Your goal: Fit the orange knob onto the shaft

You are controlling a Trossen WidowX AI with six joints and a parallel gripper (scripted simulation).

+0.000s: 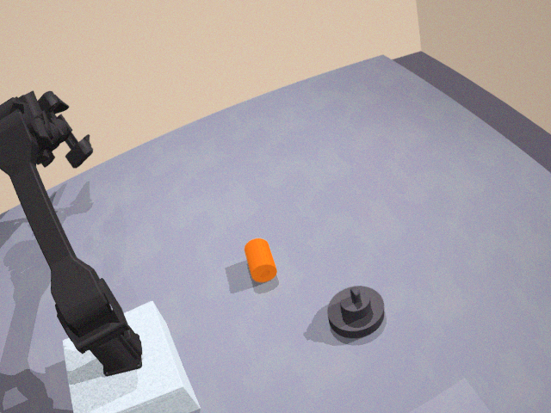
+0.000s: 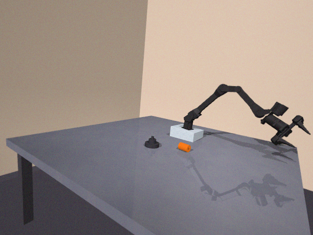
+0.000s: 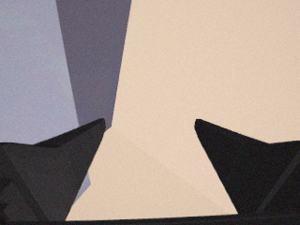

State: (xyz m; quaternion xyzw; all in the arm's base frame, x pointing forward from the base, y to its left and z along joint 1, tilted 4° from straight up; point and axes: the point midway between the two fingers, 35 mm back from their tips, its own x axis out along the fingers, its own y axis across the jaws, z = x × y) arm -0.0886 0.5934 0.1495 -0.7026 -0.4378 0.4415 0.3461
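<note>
The orange knob lies on its side on the table, apart from the pedestal. Its hole's flat side cannot be made out. The dark round pedestal stands upright with a raised collar and the thin shaft sticking up from its middle, with nothing on it. My gripper is wide open and empty. It hangs in the air far from both, near the table's edge beyond the arm's base. Neither the knob nor the pedestal shows in the wrist view.
The white base block carries the arm near the knob and pedestal. The table ends near the gripper, with the wall beyond. Arm shadows fall across the table in the top and exterior views.
</note>
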